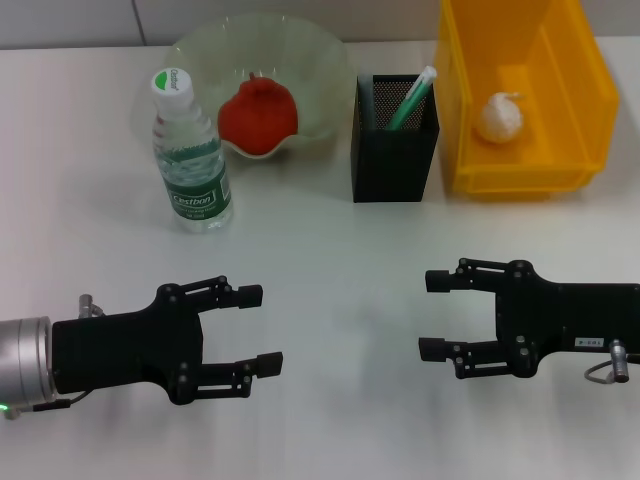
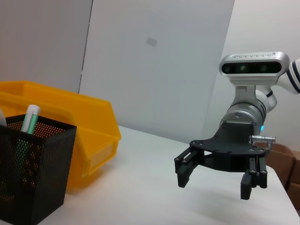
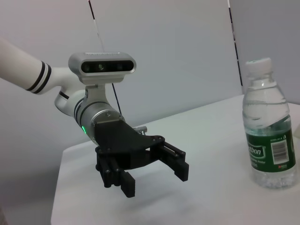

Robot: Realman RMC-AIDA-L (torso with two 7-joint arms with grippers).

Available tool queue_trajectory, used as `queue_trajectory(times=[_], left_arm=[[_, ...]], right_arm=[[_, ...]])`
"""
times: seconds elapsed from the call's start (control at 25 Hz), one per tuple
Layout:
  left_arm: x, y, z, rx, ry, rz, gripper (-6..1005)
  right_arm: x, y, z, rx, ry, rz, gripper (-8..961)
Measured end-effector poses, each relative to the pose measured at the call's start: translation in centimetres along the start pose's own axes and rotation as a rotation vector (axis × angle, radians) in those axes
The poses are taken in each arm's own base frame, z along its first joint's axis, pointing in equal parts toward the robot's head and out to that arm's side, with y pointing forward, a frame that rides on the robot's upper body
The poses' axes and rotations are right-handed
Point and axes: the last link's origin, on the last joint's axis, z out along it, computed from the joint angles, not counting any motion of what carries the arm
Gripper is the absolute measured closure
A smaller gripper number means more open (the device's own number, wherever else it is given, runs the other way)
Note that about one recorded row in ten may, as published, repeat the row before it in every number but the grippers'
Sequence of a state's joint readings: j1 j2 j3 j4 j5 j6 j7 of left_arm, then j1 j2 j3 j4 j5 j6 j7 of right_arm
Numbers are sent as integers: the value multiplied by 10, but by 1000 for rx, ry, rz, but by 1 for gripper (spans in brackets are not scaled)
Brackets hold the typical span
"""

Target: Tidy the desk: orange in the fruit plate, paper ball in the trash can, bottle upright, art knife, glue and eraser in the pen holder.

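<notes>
Altogether one upright bottle, one orange in the fruit plate, two gaping end effectors: left end effector, right end effector.

Two matte black two-fingered tools, the left tool and the right tool, have flat angular plates, linked finger bars and small round screws. Each joins a silver cylindrical wrist with a small light, green on the left and blue on the right, and a thin grey cable loop. A grey camera bar tops each wrist; white forearms carry black bands.
</notes>
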State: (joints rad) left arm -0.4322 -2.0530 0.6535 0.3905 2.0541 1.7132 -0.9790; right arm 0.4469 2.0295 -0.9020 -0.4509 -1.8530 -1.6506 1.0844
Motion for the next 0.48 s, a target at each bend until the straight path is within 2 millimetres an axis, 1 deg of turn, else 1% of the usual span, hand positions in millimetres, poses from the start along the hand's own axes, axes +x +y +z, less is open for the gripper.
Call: queue_trajectory(times=[0.48], left_arm=[[0, 0, -2, 0, -1, 2, 188]], right_arm=[[0, 1, 2, -2, -5, 0, 139]])
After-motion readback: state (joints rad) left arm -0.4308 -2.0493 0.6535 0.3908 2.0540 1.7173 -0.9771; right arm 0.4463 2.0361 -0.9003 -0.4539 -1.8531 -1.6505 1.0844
